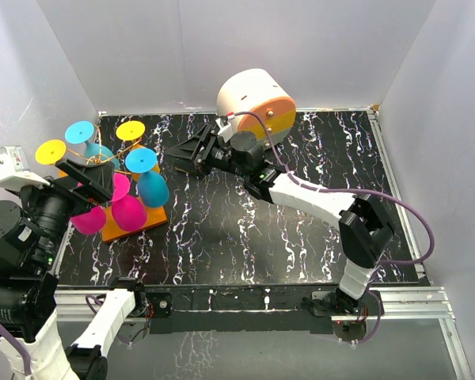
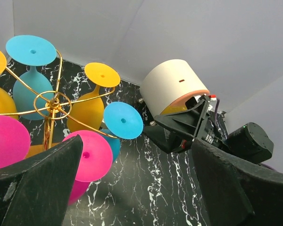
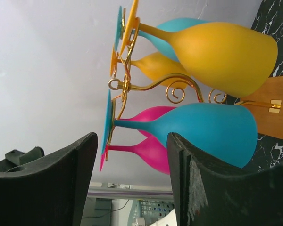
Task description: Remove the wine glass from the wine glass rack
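**Two-arm approach to a hanging glass, overhead and wrist views.** The wine glass rack [image 1: 154, 216] stands at the left of the marbled black tabletop [image 1: 245, 237] with its orange base plate flat on the surface. Its golden wire hooks [image 2: 53, 104] carry cyan, yellow and pink glasses upside down, each foot resting above a hook so that the bowl hangs free below. The right gripper [image 1: 174, 156] reaches in from the right at stem height and faces the cyan wine glass [image 1: 153, 190] on the nearest side of the rack. Its fingers [image 3: 42, 179] stand moderately apart with nothing between them. The right wrist view frames that glass's stem in the gap, an alignment that suits sliding the foot sideways off its hook. The glass hangs on the rack, near the fingertips but apart from them. The left gripper [image 2: 137, 141] hangs at the rack's near-left side, its fingers [image 2: 33, 188] spread to their widest and empty. It is probably placed to steady the rack or receive the glass, though the overhead view does not show whether it touches the pink glass [image 1: 87, 220] beside it. The white-and-orange round cabinet [image 1: 249, 99] sits behind the right arm, out of the line of approach.
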{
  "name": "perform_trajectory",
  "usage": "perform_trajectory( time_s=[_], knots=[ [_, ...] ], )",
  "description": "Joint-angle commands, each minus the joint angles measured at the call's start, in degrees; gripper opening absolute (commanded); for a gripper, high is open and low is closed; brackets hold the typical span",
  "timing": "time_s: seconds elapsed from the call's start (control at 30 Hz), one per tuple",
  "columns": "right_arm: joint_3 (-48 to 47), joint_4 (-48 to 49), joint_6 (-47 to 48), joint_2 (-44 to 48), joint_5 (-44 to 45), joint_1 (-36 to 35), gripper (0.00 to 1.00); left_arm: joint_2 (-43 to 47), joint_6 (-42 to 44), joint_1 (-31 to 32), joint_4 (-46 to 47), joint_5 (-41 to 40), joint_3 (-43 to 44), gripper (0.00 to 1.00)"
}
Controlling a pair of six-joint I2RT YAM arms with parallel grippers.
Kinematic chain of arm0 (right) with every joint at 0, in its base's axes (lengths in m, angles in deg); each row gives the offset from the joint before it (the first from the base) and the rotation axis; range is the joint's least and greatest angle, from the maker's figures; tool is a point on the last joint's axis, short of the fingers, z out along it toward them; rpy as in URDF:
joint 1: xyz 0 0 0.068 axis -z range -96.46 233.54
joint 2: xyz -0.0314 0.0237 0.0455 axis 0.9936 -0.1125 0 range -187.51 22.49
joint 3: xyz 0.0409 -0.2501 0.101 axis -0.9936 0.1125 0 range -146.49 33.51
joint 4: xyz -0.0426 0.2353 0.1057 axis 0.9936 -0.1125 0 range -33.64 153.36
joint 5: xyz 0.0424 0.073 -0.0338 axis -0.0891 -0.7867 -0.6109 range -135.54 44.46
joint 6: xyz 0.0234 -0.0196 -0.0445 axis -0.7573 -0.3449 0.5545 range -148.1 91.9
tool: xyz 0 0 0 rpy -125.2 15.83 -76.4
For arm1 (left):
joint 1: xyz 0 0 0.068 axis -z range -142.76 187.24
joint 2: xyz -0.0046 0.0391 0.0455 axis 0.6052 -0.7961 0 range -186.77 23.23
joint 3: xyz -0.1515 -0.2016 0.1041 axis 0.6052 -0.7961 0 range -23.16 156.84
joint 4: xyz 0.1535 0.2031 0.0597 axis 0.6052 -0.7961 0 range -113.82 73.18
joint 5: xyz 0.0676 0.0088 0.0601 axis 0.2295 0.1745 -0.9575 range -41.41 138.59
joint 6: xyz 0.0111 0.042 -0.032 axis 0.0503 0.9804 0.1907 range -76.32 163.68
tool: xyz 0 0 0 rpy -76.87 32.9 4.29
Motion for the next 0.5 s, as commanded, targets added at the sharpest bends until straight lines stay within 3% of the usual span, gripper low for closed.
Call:
perform_trajectory(
  time_s=[0.0,0.47],
  knots=[
    [-5.5,1.5,1.8,-1.9,2.5,-1.3,0.56,-0.5,-1.3,-0.3,0.2,1.5,-0.8,0.99],
    [-9.8,1.3,0.6,-5.8,3.3,-3.0,0.42,-0.3,-2.3,-0.3,0.1,2.0,-2.0,0.99]
  ],
)
